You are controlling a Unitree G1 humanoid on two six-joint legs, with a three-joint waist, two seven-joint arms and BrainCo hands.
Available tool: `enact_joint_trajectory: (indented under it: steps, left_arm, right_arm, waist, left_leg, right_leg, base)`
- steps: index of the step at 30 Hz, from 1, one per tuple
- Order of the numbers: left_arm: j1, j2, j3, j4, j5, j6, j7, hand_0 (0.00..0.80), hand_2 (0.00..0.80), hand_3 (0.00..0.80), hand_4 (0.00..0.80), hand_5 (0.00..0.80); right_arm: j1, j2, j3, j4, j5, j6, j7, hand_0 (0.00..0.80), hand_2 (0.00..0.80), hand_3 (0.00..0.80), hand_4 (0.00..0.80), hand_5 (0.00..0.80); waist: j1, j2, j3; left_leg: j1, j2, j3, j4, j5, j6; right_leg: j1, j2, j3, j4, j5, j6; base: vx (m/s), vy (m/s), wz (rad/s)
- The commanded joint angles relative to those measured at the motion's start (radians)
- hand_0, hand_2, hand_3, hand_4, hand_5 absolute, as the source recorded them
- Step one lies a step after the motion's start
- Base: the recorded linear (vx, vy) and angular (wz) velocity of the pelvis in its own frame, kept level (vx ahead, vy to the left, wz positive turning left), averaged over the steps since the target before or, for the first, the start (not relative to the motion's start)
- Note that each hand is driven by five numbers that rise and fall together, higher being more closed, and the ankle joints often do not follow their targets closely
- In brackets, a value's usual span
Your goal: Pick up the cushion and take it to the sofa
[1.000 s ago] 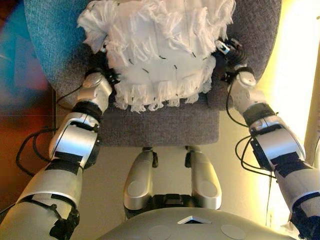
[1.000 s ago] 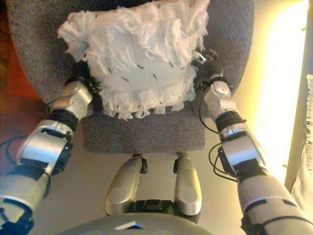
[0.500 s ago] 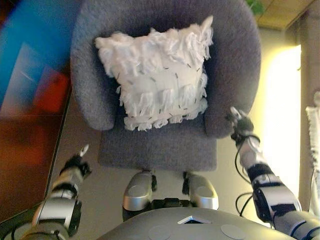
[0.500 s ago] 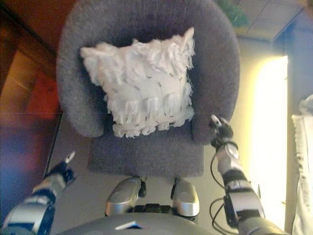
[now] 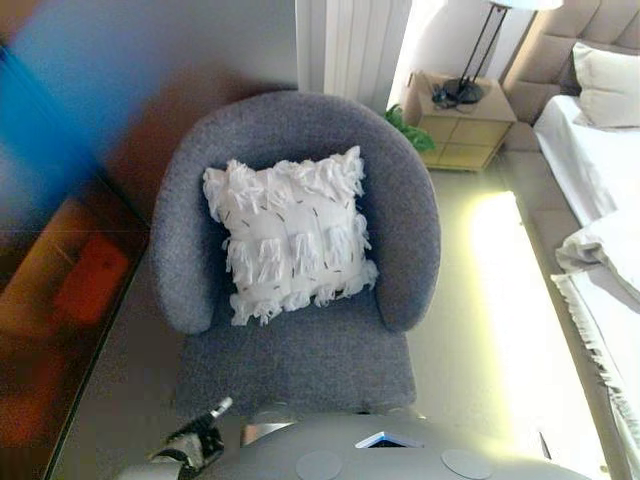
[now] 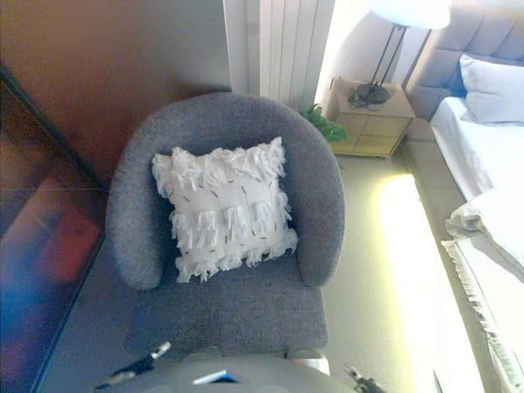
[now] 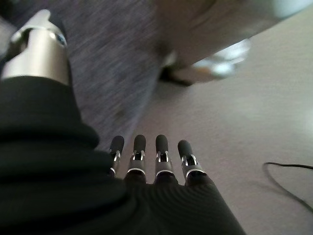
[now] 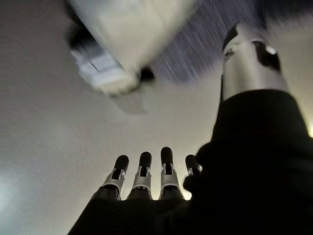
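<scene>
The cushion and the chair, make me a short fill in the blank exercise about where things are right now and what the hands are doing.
1. The white fringed cushion leans against the back of the grey ____.
2. The left hand holds ____.
3. Against the wall behind the armchair stands a white ____.
4. The lamp stands on a ____.

Missing words: armchair; nothing; radiator; nightstand

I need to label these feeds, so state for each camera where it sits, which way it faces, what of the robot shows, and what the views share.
Left eye view: on the head, looking down at the white fringed cushion on the grey armchair; the left hand shows at the bottom edge.
Right eye view: beside it, same scene, nightstand and bed beyond.
Left wrist view: along the left hand's straight fingers toward floor.
Right wrist view: along the right hand, fingers straight, toward floor.
Shared: both eye views show the cushion and the armchair.
</scene>
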Motion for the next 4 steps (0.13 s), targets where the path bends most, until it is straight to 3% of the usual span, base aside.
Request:
enact_joint_trajectory:
  steps: [1, 4]
  left_arm:
    - [-0.066, 0.001, -0.008, 0.03, 0.009, 0.004, 0.001, 0.0, 0.0, 0.0, 0.0, 0.0]
    - [-0.083, -0.002, -0.062, 0.018, 0.029, -0.003, -0.007, 0.0, 0.0, 0.0, 0.0, 0.0]
  right_arm:
    - [-0.097, 0.003, 0.044, -0.011, -0.015, 0.043, -0.052, 0.0, 0.0, 0.0, 0.0, 0.0]
    - [-0.11, -0.003, 0.067, -0.015, -0.012, 0.033, -0.043, 0.0, 0.0, 0.0, 0.0, 0.0]
  waist:
    - [0.008, -0.004, 0.052]
    - [0.013, -0.008, 0.044]
  left_leg:
    - [0.082, -0.017, -0.025, 0.007, -0.094, 0.005]
    - [0.08, -0.017, -0.033, 0.007, -0.099, 0.005]
  right_leg:
    - [0.004, -0.009, -0.003, 0.006, 0.035, 0.038]
    - [0.007, -0.01, -0.01, -0.003, 0.037, 0.041]
  base:
    - [0.0, 0.0, 0.0]
    - [-0.028, -0.032, 0.04]
